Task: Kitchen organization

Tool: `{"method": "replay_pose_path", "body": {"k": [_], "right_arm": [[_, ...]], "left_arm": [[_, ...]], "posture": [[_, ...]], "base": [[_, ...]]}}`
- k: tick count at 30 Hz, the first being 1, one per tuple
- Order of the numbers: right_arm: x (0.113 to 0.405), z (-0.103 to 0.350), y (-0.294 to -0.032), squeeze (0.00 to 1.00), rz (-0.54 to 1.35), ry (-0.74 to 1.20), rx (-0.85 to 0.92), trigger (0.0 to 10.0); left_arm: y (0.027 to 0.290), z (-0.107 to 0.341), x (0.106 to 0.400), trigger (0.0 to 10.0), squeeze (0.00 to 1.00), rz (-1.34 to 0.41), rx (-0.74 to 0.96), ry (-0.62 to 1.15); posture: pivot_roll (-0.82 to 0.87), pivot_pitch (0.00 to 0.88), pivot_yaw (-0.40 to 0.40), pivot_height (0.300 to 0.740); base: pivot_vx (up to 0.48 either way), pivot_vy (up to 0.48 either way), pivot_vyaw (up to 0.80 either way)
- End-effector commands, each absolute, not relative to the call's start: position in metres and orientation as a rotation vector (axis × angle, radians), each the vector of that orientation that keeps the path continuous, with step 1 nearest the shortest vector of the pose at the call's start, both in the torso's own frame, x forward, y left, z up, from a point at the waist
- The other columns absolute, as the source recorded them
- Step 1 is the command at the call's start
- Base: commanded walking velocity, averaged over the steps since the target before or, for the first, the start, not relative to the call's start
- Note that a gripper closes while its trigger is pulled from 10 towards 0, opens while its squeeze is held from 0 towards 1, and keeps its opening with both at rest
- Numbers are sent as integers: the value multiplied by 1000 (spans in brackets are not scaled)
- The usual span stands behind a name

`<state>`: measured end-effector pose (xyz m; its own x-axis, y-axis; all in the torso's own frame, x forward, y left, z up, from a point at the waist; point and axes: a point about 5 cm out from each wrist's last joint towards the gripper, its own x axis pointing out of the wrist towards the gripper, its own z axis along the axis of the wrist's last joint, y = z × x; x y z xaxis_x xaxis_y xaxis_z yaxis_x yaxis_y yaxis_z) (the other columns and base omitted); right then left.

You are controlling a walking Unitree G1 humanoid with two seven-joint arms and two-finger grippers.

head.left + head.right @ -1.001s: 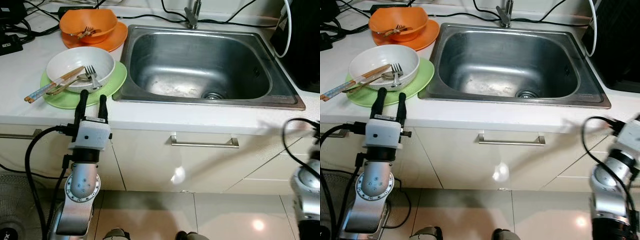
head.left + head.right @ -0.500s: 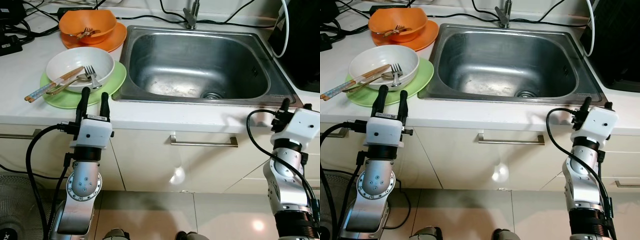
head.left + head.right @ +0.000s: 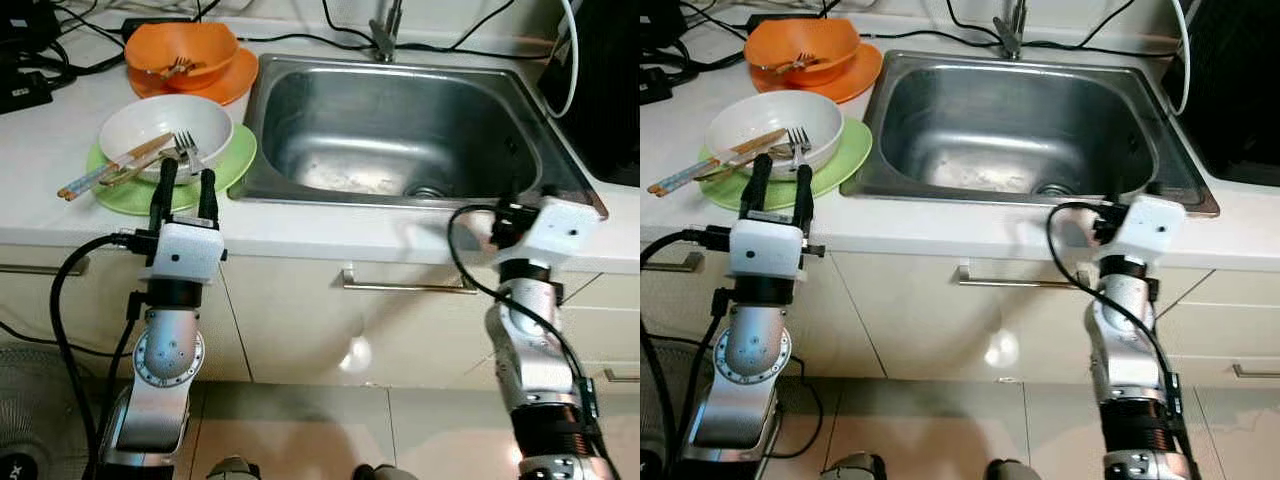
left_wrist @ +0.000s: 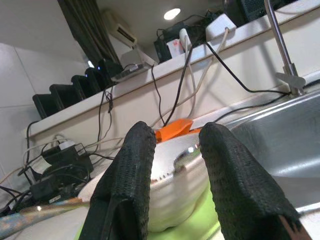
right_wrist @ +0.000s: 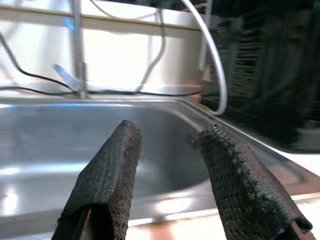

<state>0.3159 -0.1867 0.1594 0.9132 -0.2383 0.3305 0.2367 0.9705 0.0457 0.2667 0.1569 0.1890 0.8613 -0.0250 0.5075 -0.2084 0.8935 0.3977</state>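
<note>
The white bowl (image 3: 165, 135), holding a fork (image 3: 186, 152) and chopsticks (image 3: 110, 167), sits on the green plate (image 3: 225, 165) near the worktop's front edge, beside the sink (image 3: 400, 130). The left pincer (image 3: 182, 187), fingers spread, points straight at the bowl from the front edge and is judged the nearer. The right pincer (image 5: 167, 175), also spread, faces the sink basin.

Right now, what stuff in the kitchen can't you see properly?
- Right gripper: in the eye views its fingers are hidden behind its own white wrist box.
- Faucet: its top is cut off by the eye view's upper edge.
- Orange bowl: partly hidden behind the white bowl in the left wrist view.
- White bowl: partly hidden behind the left gripper in the left wrist view.
- Sink drain: out of sight in both wrist views.
</note>
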Motion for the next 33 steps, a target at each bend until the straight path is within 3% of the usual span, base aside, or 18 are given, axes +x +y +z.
{"method": "replay_pose_path", "body": {"k": [1, 11, 24, 33], "right_arm": [[318, 162, -185, 0, -228, -349, 16, 10000], [323, 161, -174, 0, -164, -338, 44, 10000], [331, 168, -182, 0, -153, -341, 43, 10000], [343, 177, -165, 0, -91, -355, 79, 10000]], "left_arm": [[154, 188, 269, 10000, 0, 80, 464, -521], [148, 187, 274, 10000, 0, 65, 458, -526], [126, 185, 283, 10000, 0, 54, 413, -528], [148, 194, 290, 10000, 0, 142, 432, -546]], "posture": [[128, 72, -32, 740], [144, 55, -51, 740], [134, 50, -101, 740], [152, 30, -104, 740]], "base": [[0, 0, 0], [0, 0, 0], [0, 0, 0], [0, 0, 0]]}}
